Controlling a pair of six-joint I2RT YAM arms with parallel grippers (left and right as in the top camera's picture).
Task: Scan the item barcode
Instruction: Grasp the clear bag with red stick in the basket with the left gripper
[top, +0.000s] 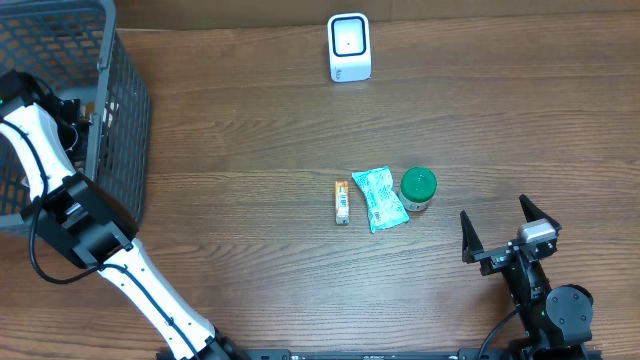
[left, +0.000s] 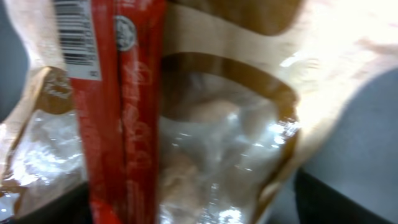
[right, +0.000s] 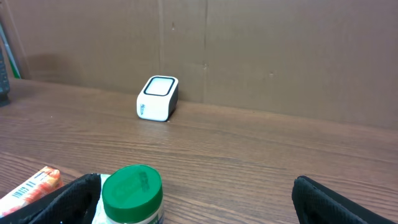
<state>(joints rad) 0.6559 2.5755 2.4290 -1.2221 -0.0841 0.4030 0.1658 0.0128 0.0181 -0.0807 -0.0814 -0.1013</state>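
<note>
Left wrist: red-and-clear plastic bag (left: 186, 124) fills the space before the left gripper (left: 196, 208), grip impossible to tell; right gripper (top: 497, 230) stands spread apart.

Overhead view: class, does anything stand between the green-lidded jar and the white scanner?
Nothing visible does. Only bare table lies between the green-lidded jar and the scanner. The teal packet sits beside the jar, off that path.
</note>
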